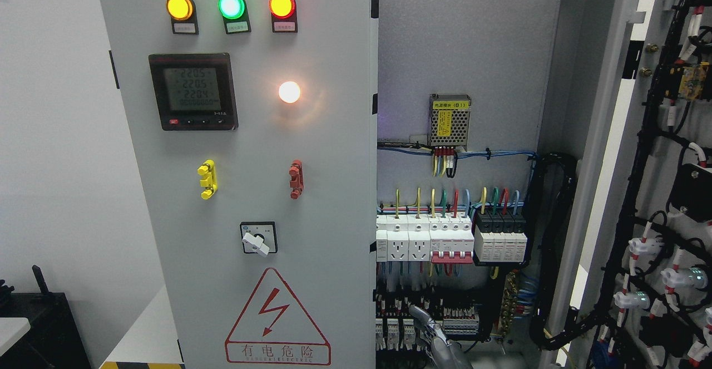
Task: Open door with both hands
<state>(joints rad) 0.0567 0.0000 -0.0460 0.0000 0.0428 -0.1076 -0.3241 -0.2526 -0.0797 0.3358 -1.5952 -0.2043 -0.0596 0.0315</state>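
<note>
Against a white wall, the grey steel cabinet's right door (656, 191) stands swung open up-right of a metallic hand (439, 341) of unclear side and grip, while the indicator-lamp left door (245, 191), up-left, remains shut.

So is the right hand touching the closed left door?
Apart. In the head view the right hand sits low in the cabinet opening, and a strip of terminal blocks shows between it and the edge of the closed left door.

Grey metallic jointed hand (436, 338) with slim fingers
</note>
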